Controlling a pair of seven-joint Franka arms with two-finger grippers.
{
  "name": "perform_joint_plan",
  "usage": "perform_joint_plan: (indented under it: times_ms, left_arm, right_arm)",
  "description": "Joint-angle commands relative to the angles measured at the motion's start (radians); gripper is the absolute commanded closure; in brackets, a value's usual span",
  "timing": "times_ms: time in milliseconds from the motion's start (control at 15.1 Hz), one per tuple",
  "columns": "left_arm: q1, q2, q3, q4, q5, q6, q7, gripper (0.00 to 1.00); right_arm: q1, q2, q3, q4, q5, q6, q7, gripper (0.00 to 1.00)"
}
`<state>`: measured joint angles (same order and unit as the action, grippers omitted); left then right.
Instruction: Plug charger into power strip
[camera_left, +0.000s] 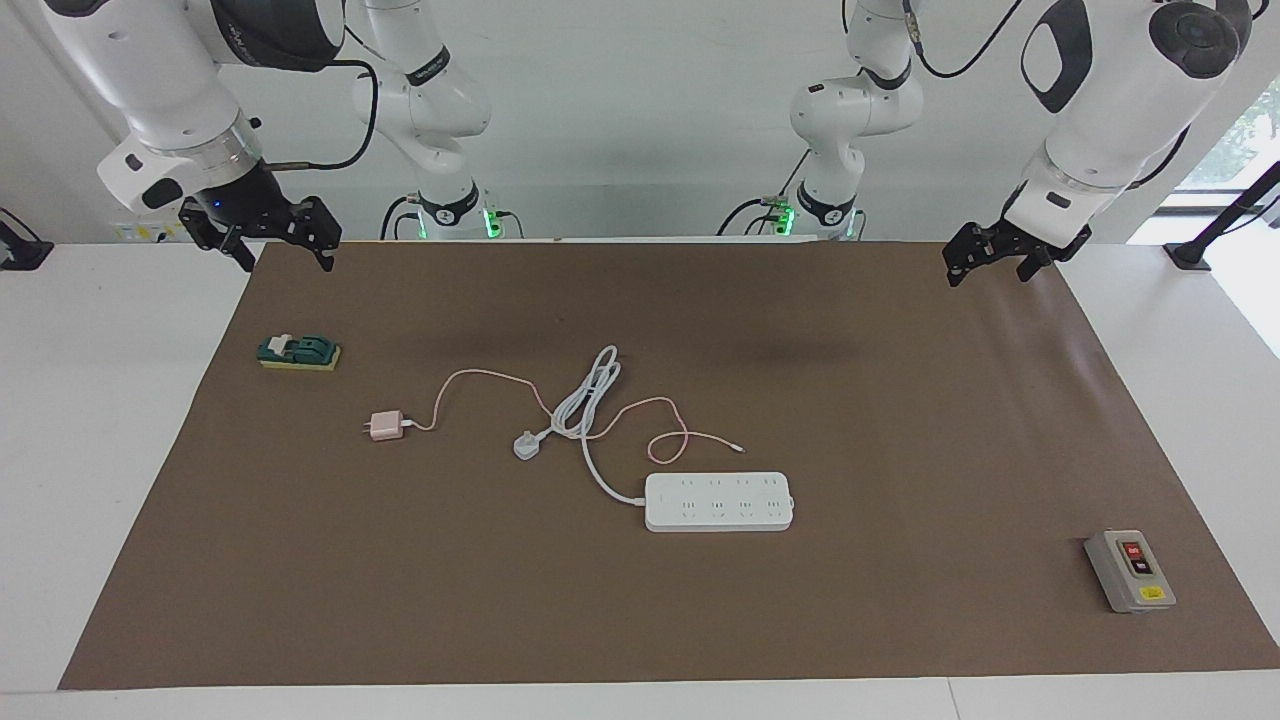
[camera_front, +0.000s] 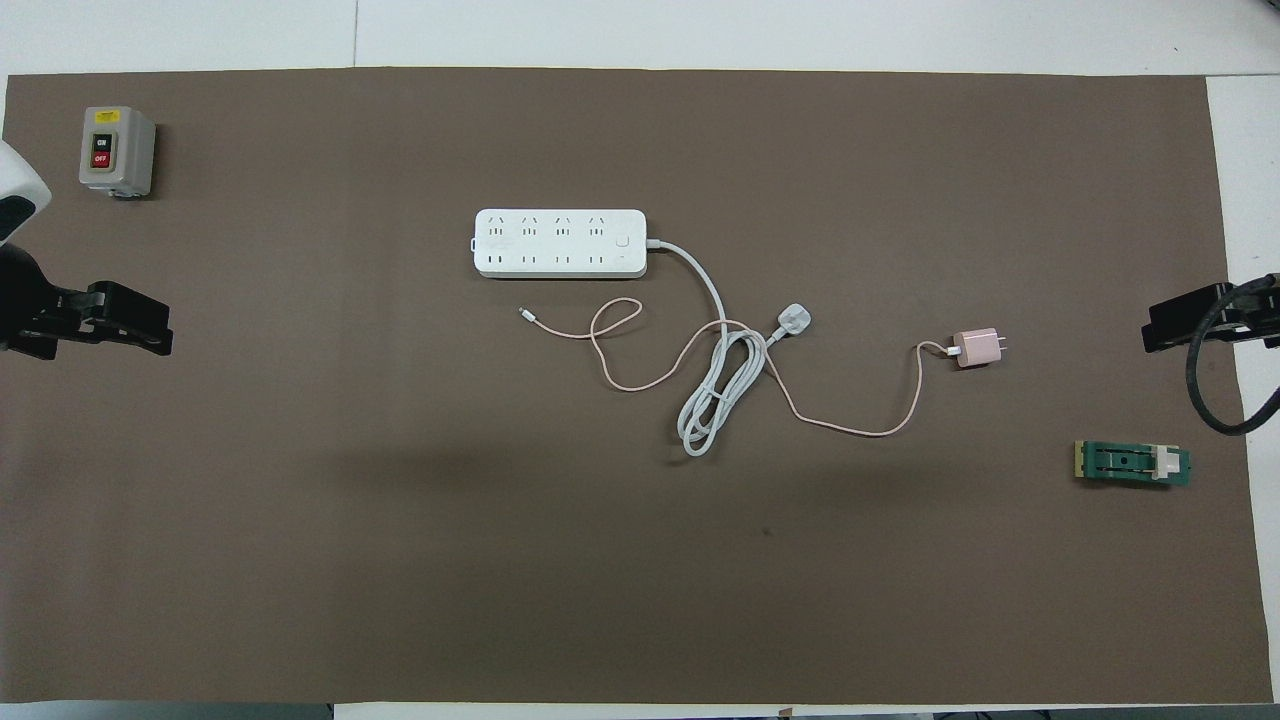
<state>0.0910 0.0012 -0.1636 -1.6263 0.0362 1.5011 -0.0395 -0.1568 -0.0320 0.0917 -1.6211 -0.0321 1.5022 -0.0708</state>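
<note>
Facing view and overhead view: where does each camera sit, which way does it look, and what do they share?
Facing view: high across the table, looking at the robots; both arms show, right gripper and left gripper raised.
Overhead view: high above the robots' end, looking steeply down; only gripper parts at the side edges.
Shared: power strip, charger, grey switch box, green part.

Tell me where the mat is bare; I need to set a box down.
Bare: the mat's whole strip nearest the robots, and between the switch box and the power strip. Crowded: the middle, where cables loop between strip and charger.
</note>
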Motion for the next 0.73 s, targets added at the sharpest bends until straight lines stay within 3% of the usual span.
perform_joint_plan:
  times_ms: [0, 530, 662]
  left_arm:
    - [-0.01, 0.0, 0.004, 0.002, 0.014, 0.013, -0.011, 0.0]
    - [-0.01, -0.001, -0.004, 0.0, 0.014, 0.011, -0.01, 0.0]
    - [-0.01, 0.0, -0.001, 0.0, 0.014, 0.001, -0.011, 0.0]
  right_arm:
    - [-0.017, -0.009, 0.011, -0.005, -0.005, 0.001, -0.018, 0.0]
    - [-0.015, -0.019, 0.011, -0.02, 0.0, -0.008, -0.027, 0.0]
    - [-0.017, -0.025, 0.011, -0.036, 0.0, 0.018, -0.11, 0.0]
